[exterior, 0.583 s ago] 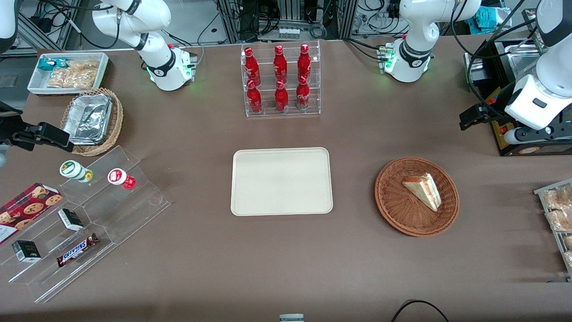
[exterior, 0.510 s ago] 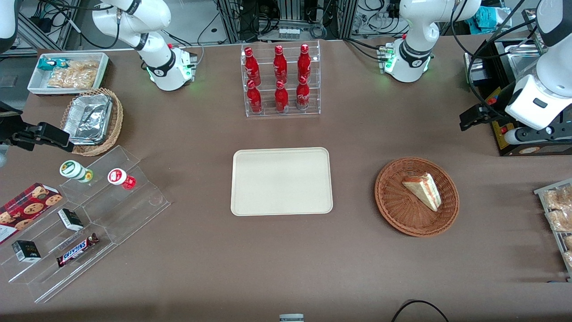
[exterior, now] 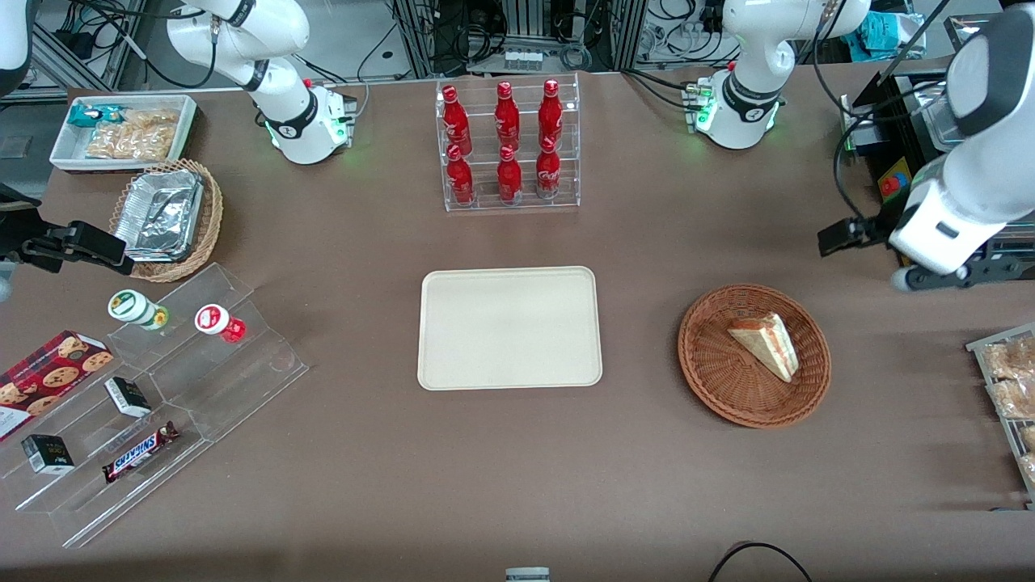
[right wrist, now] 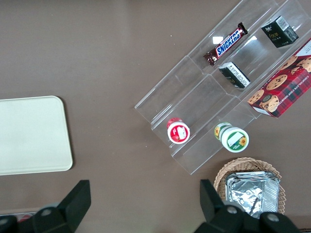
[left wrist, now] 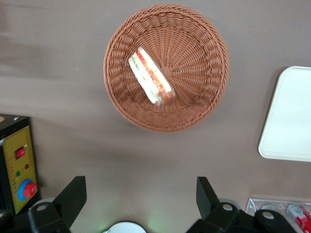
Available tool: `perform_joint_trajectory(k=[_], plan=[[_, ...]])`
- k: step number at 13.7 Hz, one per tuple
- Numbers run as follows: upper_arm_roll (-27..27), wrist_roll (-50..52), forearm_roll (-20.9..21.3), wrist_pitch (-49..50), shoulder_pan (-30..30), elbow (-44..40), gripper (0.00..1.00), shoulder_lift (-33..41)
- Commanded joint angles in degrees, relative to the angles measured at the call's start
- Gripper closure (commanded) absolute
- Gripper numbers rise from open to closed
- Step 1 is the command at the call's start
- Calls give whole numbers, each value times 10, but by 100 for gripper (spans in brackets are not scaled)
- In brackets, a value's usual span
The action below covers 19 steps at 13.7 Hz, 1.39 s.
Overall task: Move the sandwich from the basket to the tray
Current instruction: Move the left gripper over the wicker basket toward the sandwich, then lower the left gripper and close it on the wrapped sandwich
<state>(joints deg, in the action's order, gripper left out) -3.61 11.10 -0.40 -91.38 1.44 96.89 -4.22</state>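
Observation:
The sandwich (exterior: 765,345), a pale wedge with red and green filling, lies in the round reddish-brown wicker basket (exterior: 716,365). The cream tray (exterior: 509,327) lies flat beside the basket, toward the parked arm's end, with nothing on it. My left gripper (exterior: 958,276) hangs above the table, farther from the front camera than the basket and toward the working arm's end. It is open and holds nothing. The left wrist view shows its wide-spread fingers (left wrist: 73,196) around the gripper's middle (left wrist: 138,187), apart from the basket (left wrist: 197,104), the sandwich (left wrist: 150,76) and a tray corner (left wrist: 289,126).
A clear rack of red bottles (exterior: 508,145) stands farther from the camera than the tray. A black box with buttons (exterior: 893,190) sits by the left arm. A rack of baked goods (exterior: 1011,388) is at the working arm's table end. Clear snack steps (exterior: 154,388) lie toward the parked arm's end.
My left arm has come down a little. The sandwich, basket and tray have not moved.

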Motion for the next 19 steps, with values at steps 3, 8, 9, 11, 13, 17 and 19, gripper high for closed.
perform_joint_trajectory(k=[3, 8, 9, 11, 13, 17, 19], plan=[[7, -5, 9, -164, 6, 114, 0, -29], [9, 48, 11, -366, -4, 249, 0, -38], [9, 106, 11, -388, -4, 263, 0, -37], [8, 224, 8, -419, -4, 282, 0, -38], [8, 352, 5, -426, -3, 279, 0, -46], [7, 524, 4, -442, -3, 247, 0, -94], [7, 531, 0, -443, -2, 234, 0, -114]])
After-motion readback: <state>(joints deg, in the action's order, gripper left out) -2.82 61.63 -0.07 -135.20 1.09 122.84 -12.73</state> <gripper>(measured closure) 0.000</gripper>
